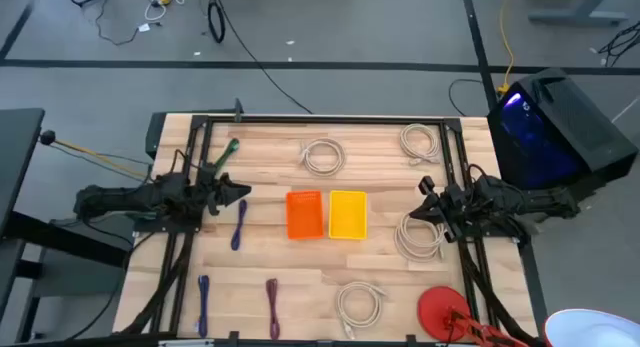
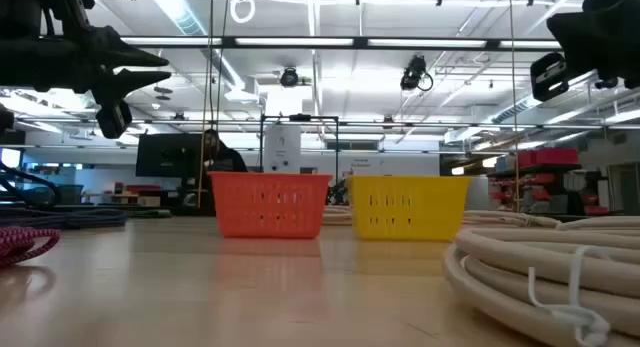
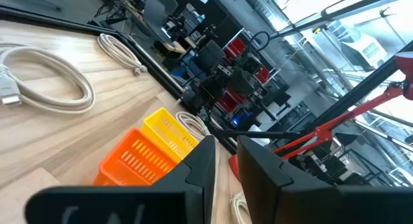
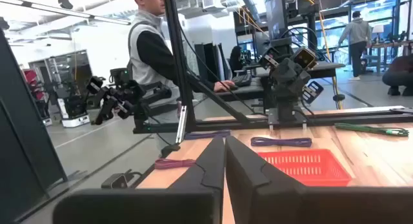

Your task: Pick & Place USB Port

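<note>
While several bundled cables lie spread across the pale wooden slatted table [image 1: 380, 262], neither gripper holds one. The nearest task cable to the left gripper [image 1: 243, 193] is a short purple coiled USB cable [image 1: 238, 227], lying flat on the wood just below and slightly beside the fingertips, apart from them. A green bundled cable [image 1: 227, 153] lies just on the gripper's other side, toward the table's far edge. Two more purple cables [image 1: 203, 297] and [image 1: 272, 299] rest near the front edge, well apart from either arm.

The left gripper hangs above the table, its two dark fingers [image 3: 201, 166] nearly pressed together with only a narrow gap, nothing between them. Ahead of it, mid-table, sit an orange slotted plastic basket [image 1: 305, 214] and a yellow slotted plastic basket [image 1: 347, 214], side by side with a small gap between them.

The right gripper [image 1: 424, 200] faces the baskets from the opposite side, fingers [image 4: 210, 162] pressed together and empty. A loose coil of white cable [image 1: 420, 237] lies just beside it.
</note>
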